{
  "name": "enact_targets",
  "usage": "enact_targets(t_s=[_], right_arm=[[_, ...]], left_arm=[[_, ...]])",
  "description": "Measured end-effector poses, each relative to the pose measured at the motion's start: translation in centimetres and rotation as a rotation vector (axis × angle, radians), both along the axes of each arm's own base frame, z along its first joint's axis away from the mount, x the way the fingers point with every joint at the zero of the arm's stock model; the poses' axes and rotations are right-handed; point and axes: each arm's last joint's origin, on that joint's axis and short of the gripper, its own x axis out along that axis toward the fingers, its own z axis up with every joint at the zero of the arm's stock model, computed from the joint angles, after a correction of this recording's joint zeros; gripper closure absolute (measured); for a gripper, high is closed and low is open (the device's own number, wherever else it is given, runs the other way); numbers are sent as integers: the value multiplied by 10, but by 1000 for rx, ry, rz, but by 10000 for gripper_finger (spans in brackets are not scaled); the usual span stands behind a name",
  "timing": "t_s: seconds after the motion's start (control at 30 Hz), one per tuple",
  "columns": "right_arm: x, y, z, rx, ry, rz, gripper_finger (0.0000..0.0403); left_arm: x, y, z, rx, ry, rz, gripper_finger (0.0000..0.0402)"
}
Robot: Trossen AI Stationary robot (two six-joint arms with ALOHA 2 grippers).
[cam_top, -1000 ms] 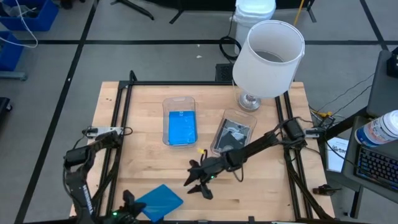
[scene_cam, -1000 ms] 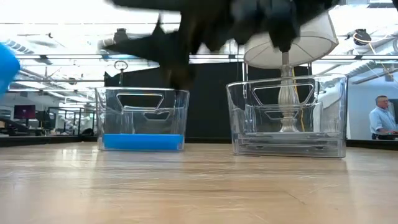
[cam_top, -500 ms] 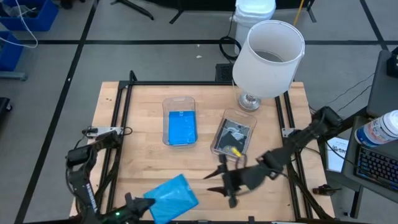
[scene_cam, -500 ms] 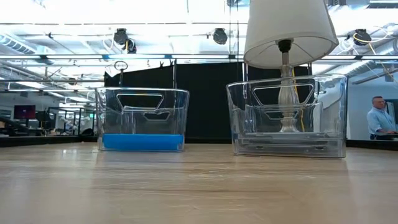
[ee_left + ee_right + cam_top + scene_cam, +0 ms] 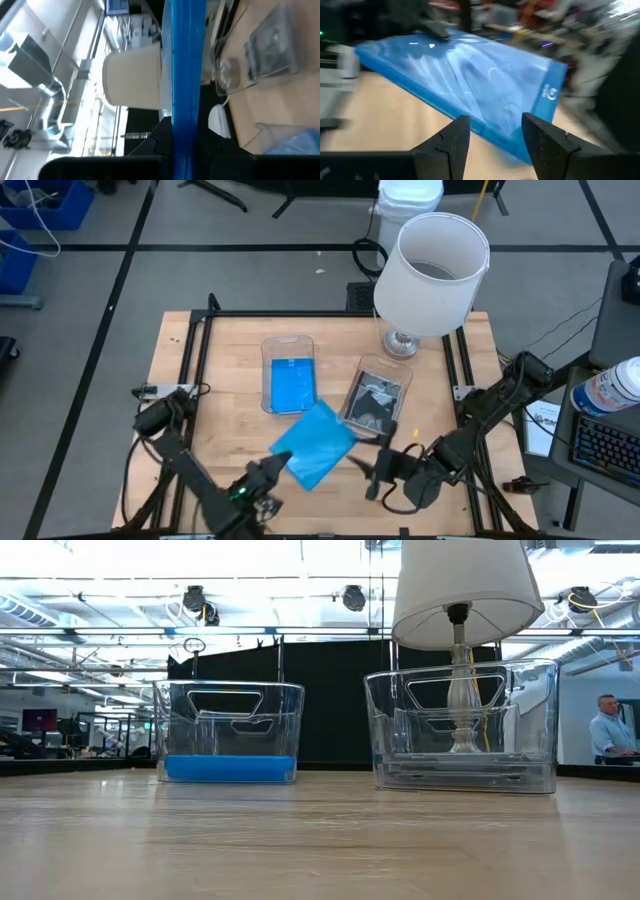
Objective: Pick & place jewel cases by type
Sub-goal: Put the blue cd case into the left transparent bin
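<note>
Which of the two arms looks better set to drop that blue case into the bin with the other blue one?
The left: its tool holds the blue case beside the bin with blue; the right tool is open, holding nothing.

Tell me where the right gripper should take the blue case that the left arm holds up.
Take the blue case by its free edge, the one facing the right gripper, coming from the right. The left gripper clamps the opposite end. The case is thin and flat, so the open jaws should close across its broad faces.
</note>
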Motion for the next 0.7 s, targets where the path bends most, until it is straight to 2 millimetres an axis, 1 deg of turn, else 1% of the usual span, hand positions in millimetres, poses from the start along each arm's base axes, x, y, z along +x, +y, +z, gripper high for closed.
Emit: enact_targets(t_s=[0.1,0.2,0.3,0.4,0.47,0.57,0.7], right_arm=[[-10,-5,2,-119,-23,-129,234],[-26,-15,14,-171,-75,-258,234],[-44,-30,25,-112,-120,-275,234],[-61,-48,27,60,-173,-213,234],[-68,-63,20,185,-198,-167,234],[-76,-83,1,357,-263,-98,234],[-84,-108,-27,587,-435,39,234]], left_arm=[[14,15,0,9,2,55,368],[26,29,0,16,9,103,368],[38,44,0,22,15,154,368],[51,63,0,27,22,217,368],[60,77,0,36,33,263,368],[72,100,0,42,43,333,368],[84,126,1,41,46,408,368]])
